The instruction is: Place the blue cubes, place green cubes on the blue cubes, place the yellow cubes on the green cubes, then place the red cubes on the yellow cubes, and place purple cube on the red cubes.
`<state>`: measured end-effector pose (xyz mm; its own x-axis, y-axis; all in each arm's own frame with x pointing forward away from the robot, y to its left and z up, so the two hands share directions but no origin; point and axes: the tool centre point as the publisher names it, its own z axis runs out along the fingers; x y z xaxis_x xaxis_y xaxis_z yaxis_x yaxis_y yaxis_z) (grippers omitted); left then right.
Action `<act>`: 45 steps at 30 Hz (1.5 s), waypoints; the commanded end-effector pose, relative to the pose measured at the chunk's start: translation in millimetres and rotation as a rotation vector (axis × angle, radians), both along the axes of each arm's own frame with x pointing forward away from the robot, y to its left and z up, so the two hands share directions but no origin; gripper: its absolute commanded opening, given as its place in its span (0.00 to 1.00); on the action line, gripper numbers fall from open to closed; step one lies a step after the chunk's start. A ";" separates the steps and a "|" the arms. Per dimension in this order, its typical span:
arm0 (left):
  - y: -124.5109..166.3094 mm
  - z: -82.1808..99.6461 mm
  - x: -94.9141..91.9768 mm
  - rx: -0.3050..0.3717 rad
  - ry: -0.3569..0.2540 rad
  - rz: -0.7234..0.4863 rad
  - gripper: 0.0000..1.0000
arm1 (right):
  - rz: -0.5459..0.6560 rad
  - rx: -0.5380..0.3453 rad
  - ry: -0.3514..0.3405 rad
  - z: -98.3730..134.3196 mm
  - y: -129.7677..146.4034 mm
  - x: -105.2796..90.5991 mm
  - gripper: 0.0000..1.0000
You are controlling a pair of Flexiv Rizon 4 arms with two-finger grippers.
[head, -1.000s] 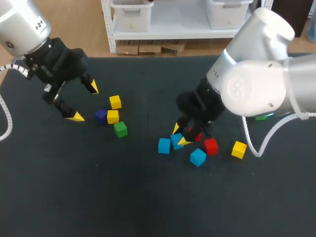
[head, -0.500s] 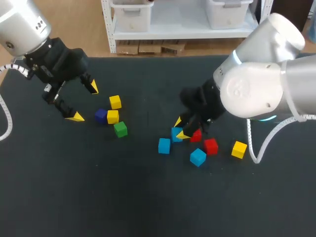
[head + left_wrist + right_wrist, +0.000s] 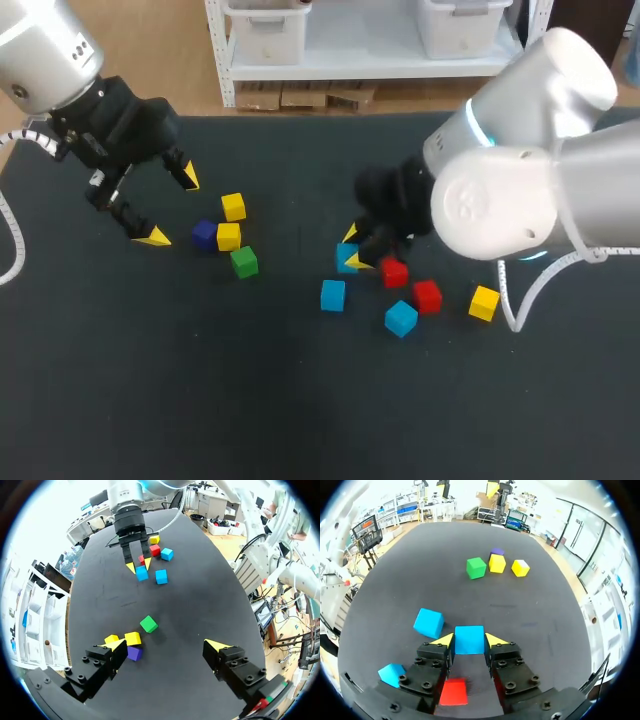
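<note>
While your right gripper [image 3: 350, 249] squeezes one light blue block [image 3: 346, 259], a yellow tip presses on each side of it. Seen from the right wrist, a small red block [image 3: 453, 691] lies under that gripper, behind the tips. A second light blue block [image 3: 429, 622] sits just beside one finger, close to the held block's edge but not touching it. A third light blue block [image 3: 391, 674] lies farther back on that same side. A second red block [image 3: 427, 296] and a lone yellow block [image 3: 484, 302] lie near the right gripper too, on the side away from your left arm.

Ahead of the right gripper the black table top [image 3: 520, 610] is bare for a good way. Then come a green block [image 3: 476, 567], a middle yellow block [image 3: 496, 563], an end yellow block [image 3: 520, 567] and a purple block [image 3: 496, 551] behind them.

Your left gripper [image 3: 171, 207] hangs with its fingers spread wide and nothing in them. The purple block and the middle yellow block touch each other, near one of its tips. Bare table lies between its fingers. The table's edges are well apart from the right gripper's tips.
</note>
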<state>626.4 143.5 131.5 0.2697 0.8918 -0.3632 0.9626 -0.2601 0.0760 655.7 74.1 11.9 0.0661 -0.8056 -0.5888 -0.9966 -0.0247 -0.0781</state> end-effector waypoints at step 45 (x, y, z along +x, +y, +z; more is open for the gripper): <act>0.9 -0.5 -0.4 -0.002 -0.003 -0.001 1.00 | 0.027 -0.067 0.028 -8.2 21.3 33.7 0.00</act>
